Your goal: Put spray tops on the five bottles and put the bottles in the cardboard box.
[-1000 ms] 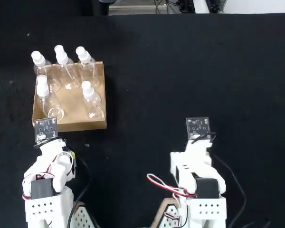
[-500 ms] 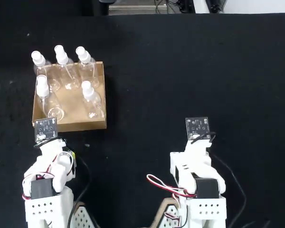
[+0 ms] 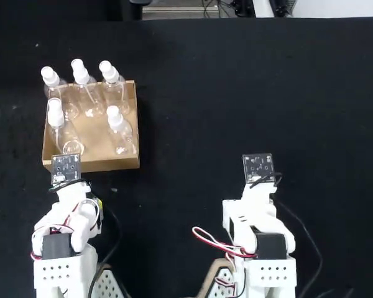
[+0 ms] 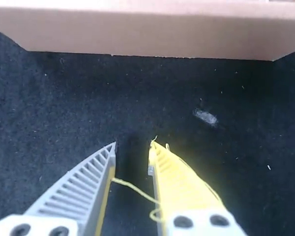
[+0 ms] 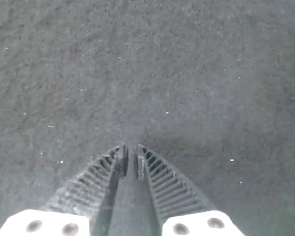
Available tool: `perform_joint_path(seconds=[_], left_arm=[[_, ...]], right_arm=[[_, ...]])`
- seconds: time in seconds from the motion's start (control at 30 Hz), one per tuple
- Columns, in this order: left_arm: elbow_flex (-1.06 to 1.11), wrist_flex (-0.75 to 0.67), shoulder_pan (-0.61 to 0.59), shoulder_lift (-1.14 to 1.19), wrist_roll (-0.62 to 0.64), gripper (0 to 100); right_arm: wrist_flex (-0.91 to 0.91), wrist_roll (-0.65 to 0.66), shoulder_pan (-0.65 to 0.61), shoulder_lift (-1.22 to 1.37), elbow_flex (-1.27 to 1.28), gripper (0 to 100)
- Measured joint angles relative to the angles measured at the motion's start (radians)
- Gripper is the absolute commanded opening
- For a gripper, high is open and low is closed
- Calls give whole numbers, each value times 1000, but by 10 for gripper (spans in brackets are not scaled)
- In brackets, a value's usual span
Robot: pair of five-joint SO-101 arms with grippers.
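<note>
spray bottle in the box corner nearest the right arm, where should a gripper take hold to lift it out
Probably the white spray top, coming from straight above. The spray bottle stands upright inside the cardboard box, whose walls shield its clear body from the sides, while the top sticks up free of the other bottles.

Your right claw point(image 5: 131, 150) hangs over the dark counter point(image 5: 187, 64) with nothing between its two fingers point(image 5: 101, 177). The tips are drawn nearly together, leaving you just a thin dark slit between them. Both fingers are dark and ribbed along their outer faces, and each widens back to a light mount with round holes. The counter's cloth surface beneath carries a scatter of tiny light specks point(image 5: 231, 160).
</note>
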Motion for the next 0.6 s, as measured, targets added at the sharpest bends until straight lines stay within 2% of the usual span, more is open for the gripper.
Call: perform_joint_path(seconds=[0.3,0.4,0.6], left_arm=[[0,0,0,0,0,102],[0,0,0,0,0,19],[0,0,0,0,0,31]], right_arm=[[0,0,0,0,0,11],[0,0,0,0,0,11],[0,0,0,0,0,11]])
